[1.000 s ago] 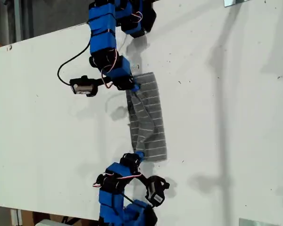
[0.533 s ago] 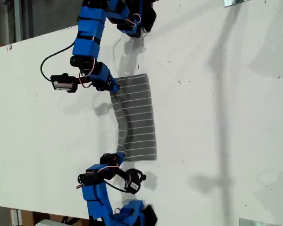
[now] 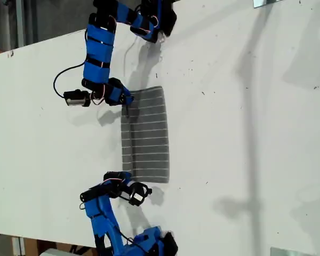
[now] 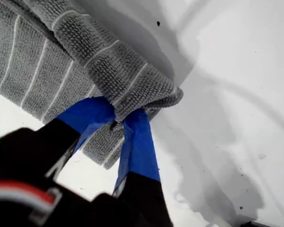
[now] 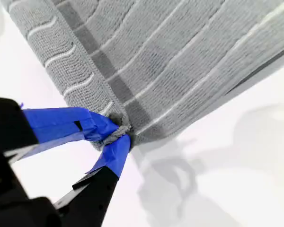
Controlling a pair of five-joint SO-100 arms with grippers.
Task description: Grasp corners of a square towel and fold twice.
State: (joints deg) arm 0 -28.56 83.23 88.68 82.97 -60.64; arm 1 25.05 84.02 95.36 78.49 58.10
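Both grippers clamp corners of the towel [image 3: 145,136], folded once, long axis running top to bottom in the exterior view. My first gripper [image 4: 120,118] and my second gripper [image 5: 117,133] each pinch cloth; which arm is which stays unclear.

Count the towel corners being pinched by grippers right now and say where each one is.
2. My first gripper is shut on one corner of the towel; my second gripper is shut on another. In the exterior view, those corners are on the towel's left edge. Layers underneath may hide other corners.

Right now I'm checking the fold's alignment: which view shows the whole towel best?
The exterior view: the whole towel is in sight, folded, its left edge held up off the table. The wrist views show only pinched corners, one in my first gripper, one in my second gripper.
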